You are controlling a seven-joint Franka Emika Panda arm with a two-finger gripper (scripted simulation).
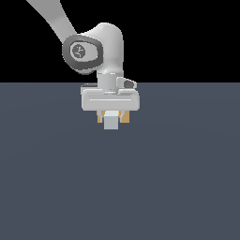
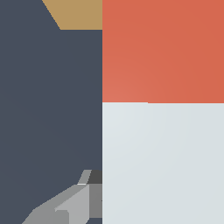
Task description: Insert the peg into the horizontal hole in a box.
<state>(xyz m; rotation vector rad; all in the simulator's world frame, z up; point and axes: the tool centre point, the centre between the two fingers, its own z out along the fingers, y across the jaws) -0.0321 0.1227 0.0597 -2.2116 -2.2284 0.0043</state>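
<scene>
In the exterior view my gripper [image 1: 111, 114] hangs low over the dark floor and is shut on the peg [image 1: 111, 122], whose pale grey-white end faces the camera. The tan box [image 1: 100, 116] stands right behind the peg and shows as slivers on both sides of it. The hole is hidden behind the peg. In the wrist view the peg fills half the picture: its pale part [image 2: 162, 162] lies by one grey finger [image 2: 72, 205], and its orange-red end [image 2: 162, 48] points toward the box [image 2: 76, 13]. Whether the tip is inside the hole cannot be told.
The dark blue-grey floor [image 1: 117, 187] spreads all around the gripper and box. My white arm [image 1: 89, 49] rises from the hand to the exterior view's upper left. Nothing else shows.
</scene>
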